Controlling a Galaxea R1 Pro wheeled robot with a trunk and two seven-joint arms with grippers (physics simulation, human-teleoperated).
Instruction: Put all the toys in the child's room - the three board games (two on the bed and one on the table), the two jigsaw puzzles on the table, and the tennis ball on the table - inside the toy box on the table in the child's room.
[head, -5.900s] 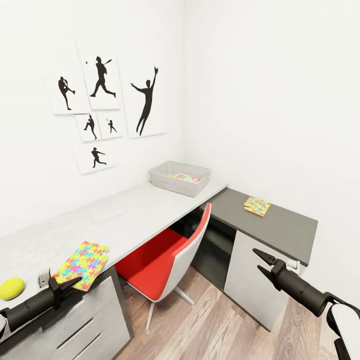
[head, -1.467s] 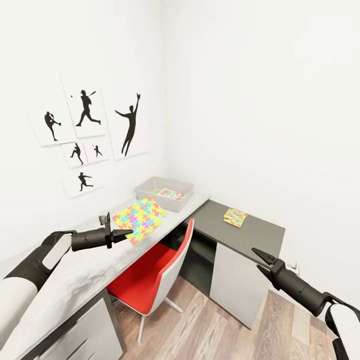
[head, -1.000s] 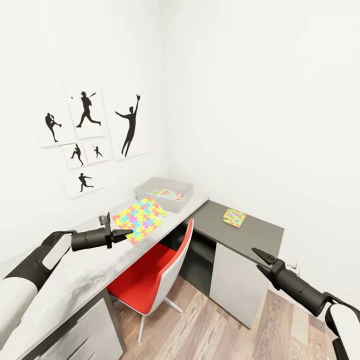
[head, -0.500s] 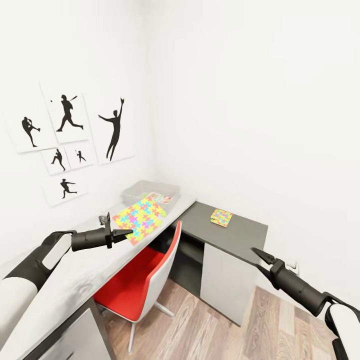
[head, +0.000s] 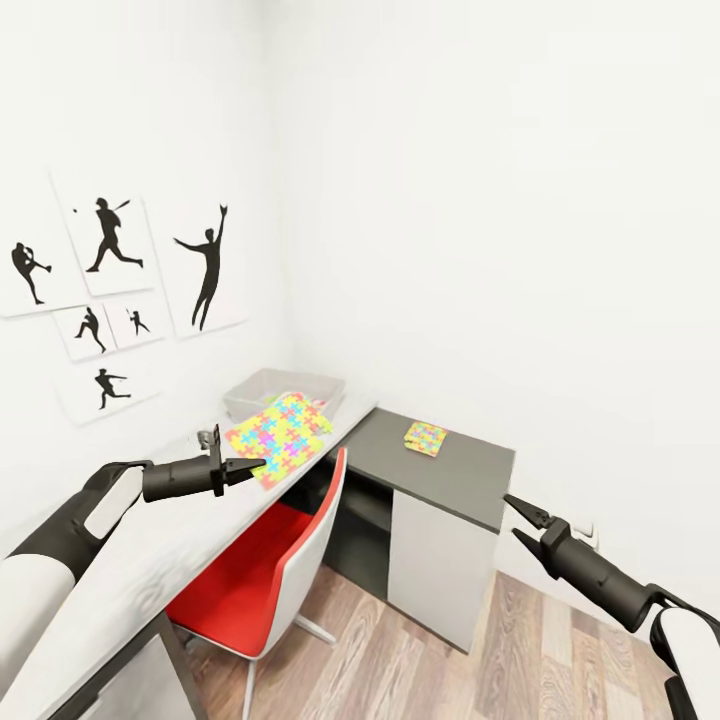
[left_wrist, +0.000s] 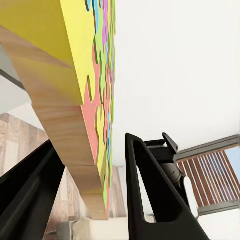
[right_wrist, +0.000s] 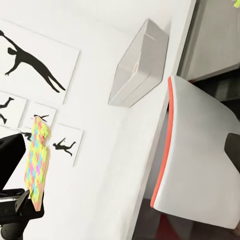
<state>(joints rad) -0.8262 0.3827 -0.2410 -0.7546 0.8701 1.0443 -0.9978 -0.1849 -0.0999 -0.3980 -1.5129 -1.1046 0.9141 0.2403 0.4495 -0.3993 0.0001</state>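
Left gripper (head: 250, 466) clamped on puzzle (head: 282, 432) edge, held above table (head: 150, 570) short of box (head: 262, 390). Looks light, stiff, slick – I'd pinch deeper. Right gripper (head: 520, 521) apart, nothing in it.

Bright, even, sharp; wide-angle edge stretch

A red chair (head: 262, 575) with a white shell back stands on the wood-plank floor (head: 430, 660), its seat tucked partly under the worktop (head: 130, 580). Behind the chair, a white door (head: 432, 565) closes only the right part of the cabinet's front.
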